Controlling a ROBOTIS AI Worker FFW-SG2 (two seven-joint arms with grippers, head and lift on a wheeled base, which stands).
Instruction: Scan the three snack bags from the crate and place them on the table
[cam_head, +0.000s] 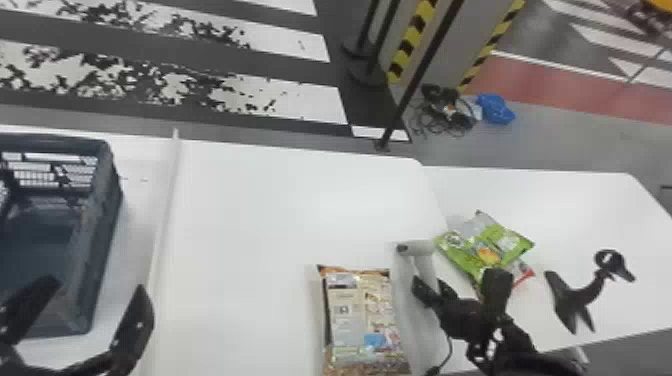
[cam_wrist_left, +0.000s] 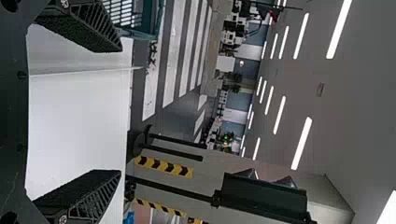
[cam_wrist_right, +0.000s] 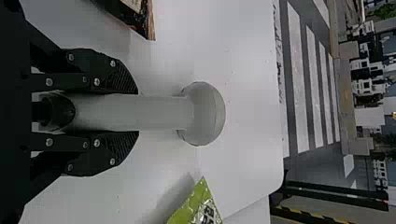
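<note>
Snack bag (cam_head: 357, 320), printed face up, lies on the wide desk (cam_head: 280, 200) near its right edge in the head view. Its long axis runs towards the desk's far edge, with the orange-trimmed end pointing that way and leaning slightly left. On the right-hand desk (cam_head: 575, 205), just past that edge, a green bag (cam_head: 492, 245) lies askew, one corner towards the far edge; a red-and-white bag (cam_head: 524, 274) pokes out beneath it. Beside them is a black stand (cam_head: 575, 295). At far left is the crate (cam_head: 95, 220). The left gripper (cam_head: 99, 287) is spread, one finger over the crate; the right gripper (cam_head: 431, 289) pinches the scanner (cam_head: 425, 247) by its handle.

In the left wrist view, the left gripper's two fingers stand wide apart with nothing between them.

In the right wrist view, the right gripper's pads (cam_wrist_right: 122, 80) close on both sides of the scanner's handle, its rounded head pointing away from the palm. One end of the snack bag and a green corner show too.
</note>
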